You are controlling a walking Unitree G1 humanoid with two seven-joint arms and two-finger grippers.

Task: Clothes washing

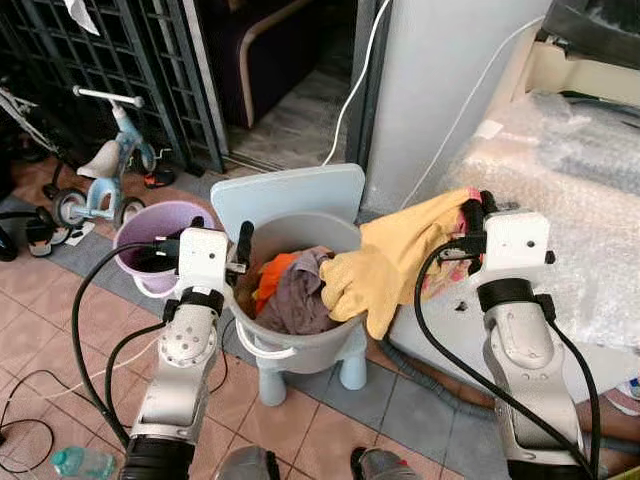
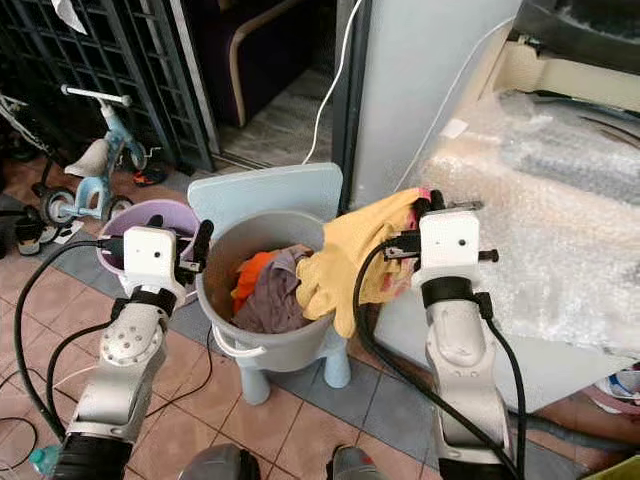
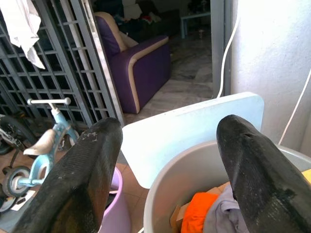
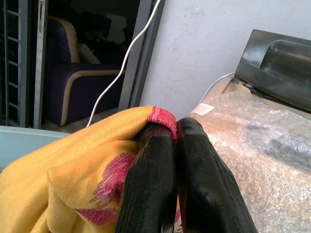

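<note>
The right claw (image 4: pixel 176 145) is pinched tight on a corner of one yellow cloth (image 1: pixel 400 260) with pink marks. The cloth hangs from the claw down over the rim of one grey bucket (image 1: pixel 300 345). The left claw (image 3: pixel 170 165) is spread wide and holds nothing, just beside the bucket's other side. In the bucket lie one orange cloth (image 1: pixel 272 278) and one grey cloth (image 1: pixel 300 295). The bucket sits on a pale blue stool (image 1: pixel 290 195). One purple bucket (image 1: pixel 145 235) stands nearby on the floor.

Child's tricycle (image 1: pixel 100 180) by dark grille (image 1: pixel 110 60); purple armchair (image 3: pixel 138 68) beyond doorway; white cable (image 1: pixel 350 80) on wall.
</note>
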